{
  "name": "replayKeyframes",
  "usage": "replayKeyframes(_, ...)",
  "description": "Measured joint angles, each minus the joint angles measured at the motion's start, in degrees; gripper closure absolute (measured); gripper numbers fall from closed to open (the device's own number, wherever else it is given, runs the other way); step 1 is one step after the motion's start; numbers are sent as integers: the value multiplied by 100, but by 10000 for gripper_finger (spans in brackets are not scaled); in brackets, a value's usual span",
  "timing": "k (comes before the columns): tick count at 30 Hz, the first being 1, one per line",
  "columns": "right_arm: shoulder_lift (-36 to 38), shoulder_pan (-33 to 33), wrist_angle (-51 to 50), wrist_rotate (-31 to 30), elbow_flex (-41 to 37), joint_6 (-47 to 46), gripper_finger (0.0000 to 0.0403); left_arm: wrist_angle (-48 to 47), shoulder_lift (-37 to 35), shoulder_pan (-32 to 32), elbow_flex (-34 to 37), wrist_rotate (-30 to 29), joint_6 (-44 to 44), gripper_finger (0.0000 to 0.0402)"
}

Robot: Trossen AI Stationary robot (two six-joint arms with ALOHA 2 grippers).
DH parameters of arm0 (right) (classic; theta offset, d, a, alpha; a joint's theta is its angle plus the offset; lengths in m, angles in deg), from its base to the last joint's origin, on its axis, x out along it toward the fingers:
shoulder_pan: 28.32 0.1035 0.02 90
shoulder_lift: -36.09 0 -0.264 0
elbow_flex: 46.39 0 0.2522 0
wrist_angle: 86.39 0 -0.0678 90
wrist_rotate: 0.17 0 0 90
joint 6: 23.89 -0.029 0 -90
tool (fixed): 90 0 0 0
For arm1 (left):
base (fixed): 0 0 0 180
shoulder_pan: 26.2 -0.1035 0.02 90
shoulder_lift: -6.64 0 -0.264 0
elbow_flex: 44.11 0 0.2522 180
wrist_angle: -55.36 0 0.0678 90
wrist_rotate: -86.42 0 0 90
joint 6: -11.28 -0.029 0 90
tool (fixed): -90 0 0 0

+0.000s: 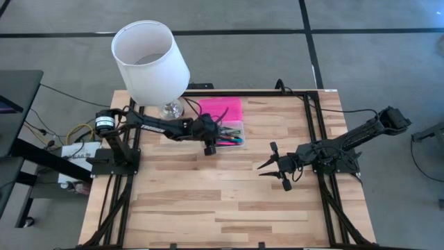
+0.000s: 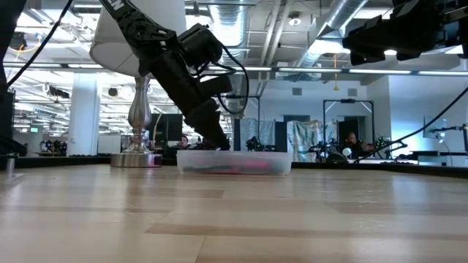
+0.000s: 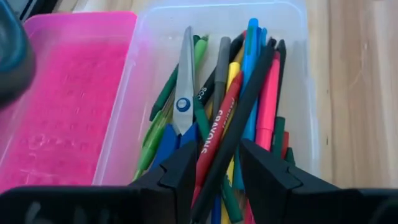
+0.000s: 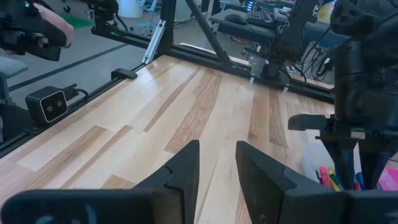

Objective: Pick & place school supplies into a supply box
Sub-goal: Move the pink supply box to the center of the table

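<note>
The supply box's clear base (image 1: 234,129) stands at the table's far middle. Its pink lid (image 1: 222,109) lies open flat beside it, toward the far edge. In the base (image 3: 298,74) lie the school supplies: blue-handled scissors (image 3: 185,81) and several pens and pencils in green, yellow, blue, pink and black. My left gripper (image 1: 209,147) slants down over one end of the base, open above the pens. My right gripper (image 1: 272,165) hangs open above bare table at the right, holding nothing. My left gripper (image 3: 217,152) has nothing between its two fingers; a black pen lies below them, with a red crayon (image 3: 214,134) side by side with it. The fingers slant down and point along the pen. The pen's far end (image 3: 275,46) lies on the other pens.
A white-shaded table lamp (image 1: 149,59) stands on its metal foot (image 2: 139,157) just left of the box, close behind my left arm. The wooden table top (image 1: 208,201) is bare toward the near edge. Black frame rails (image 1: 316,132) run along the sides.
</note>
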Motion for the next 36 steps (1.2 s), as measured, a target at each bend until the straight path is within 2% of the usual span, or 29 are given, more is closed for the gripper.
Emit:
replayKeyframes(5, 0, 0, 0, 0, 0, 0, 303, 3, -2, -203, 0, 549, 107, 278)
replayKeyframes(8, 0, 0, 0, 1, 0, 0, 303, 3, -2, -236, 0, 687, 107, 265)
replayKeyframes(21, 2, 0, -11, 2, 0, 0, 303, 202, 433, -236, -9, 637, -24, 199)
replayKeyframes(27, 2, 0, -48, 2, 0, 0, 303, 232, 448, -238, -9, 659, -14, 193)
replayKeyframes(36, 2, 0, -66, 2, 0, 0, 303, 239, 457, -227, -9, 1203, 284, 193)
